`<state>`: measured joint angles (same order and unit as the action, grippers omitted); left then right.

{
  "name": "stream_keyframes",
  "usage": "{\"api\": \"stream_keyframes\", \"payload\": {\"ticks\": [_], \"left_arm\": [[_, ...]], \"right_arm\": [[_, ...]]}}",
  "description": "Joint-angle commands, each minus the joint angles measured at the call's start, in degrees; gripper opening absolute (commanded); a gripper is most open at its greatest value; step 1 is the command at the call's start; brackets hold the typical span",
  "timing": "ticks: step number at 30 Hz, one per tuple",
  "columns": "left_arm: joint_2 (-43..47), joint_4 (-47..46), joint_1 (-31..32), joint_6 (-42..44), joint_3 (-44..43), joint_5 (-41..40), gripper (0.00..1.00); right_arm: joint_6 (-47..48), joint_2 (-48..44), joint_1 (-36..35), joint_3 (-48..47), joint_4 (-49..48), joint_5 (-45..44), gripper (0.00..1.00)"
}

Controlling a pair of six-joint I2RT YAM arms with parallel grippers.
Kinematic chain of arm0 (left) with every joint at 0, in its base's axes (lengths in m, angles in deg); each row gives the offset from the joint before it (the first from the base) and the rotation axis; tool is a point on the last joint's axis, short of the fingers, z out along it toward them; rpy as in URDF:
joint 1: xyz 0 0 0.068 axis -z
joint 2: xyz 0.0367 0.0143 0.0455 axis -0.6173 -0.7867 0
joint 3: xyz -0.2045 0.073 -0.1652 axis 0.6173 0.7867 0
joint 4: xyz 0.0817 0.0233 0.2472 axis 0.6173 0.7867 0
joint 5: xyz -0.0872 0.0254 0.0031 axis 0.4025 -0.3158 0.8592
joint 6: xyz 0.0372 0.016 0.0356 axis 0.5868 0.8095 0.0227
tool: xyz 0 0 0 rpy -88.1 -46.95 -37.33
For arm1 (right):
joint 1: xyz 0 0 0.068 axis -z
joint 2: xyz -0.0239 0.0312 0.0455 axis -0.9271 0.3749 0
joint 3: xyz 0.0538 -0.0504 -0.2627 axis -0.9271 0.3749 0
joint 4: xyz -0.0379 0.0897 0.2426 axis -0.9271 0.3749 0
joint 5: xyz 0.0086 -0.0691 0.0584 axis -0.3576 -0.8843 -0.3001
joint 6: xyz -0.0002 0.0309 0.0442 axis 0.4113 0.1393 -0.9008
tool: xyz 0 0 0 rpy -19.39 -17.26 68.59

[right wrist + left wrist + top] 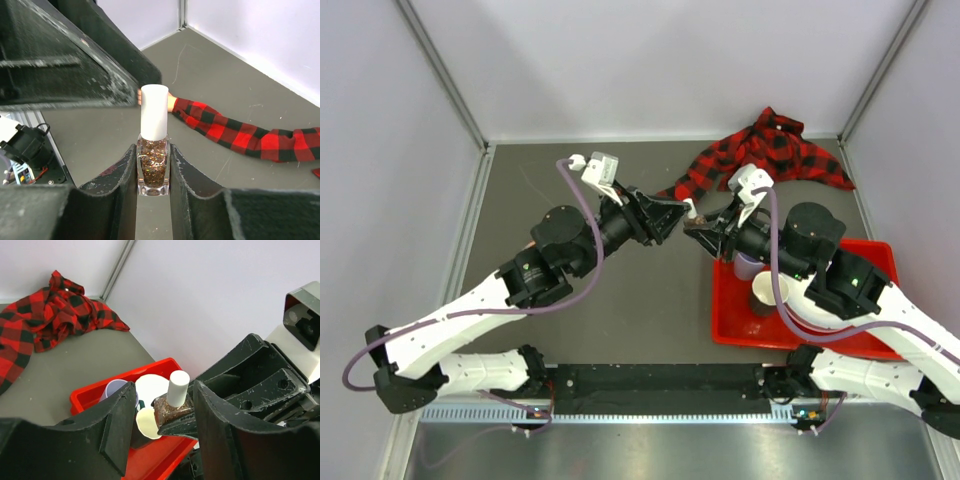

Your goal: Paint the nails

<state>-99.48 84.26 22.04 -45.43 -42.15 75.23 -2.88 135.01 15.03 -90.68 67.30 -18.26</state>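
Clamping bottle point(153, 170): right gripper point(152, 150), raised mid-table | left gripper point(162, 390) half open, facing it

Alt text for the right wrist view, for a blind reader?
The right pincer grips a glittery nail polish bottle upright by its glass base, white cap on. The left pincer looms dark and close at upper left, and behind the cap a plaid sleeve lies on the grey table, its mannequin hand mostly hidden.
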Motion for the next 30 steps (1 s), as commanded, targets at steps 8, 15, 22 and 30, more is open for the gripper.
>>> {"api": "stream_keyframes", "payload": {"ticks": [8, 15, 22, 30], "left_arm": [[-2.5, -5.2, 0.3, -0.5, -2.4, 3.4, 0.43], [-2.5, -8.3, 0.3, 0.2, -1.0, 8.2, 0.16], [-2.6, -13.4, 0.2, 2.0, 1.1, 26.3, 0.00], [-3.1, -24.4, 0.2, 0.0, 4.4, 58.5, 0.00]], "right_arm": [[-0.4, -0.6, 0.3, -1.5, -2.8, 0.3, 0.00], [-1.3, -1.1, 0.3, -1.5, -3.7, 1.5, 0.00], [-4.2, -3.1, 0.3, -1.3, -7.5, 9.0, 0.00], [-10.0, -6.2, 0.3, 0.3, -18.6, 34.9, 0.00]]}}
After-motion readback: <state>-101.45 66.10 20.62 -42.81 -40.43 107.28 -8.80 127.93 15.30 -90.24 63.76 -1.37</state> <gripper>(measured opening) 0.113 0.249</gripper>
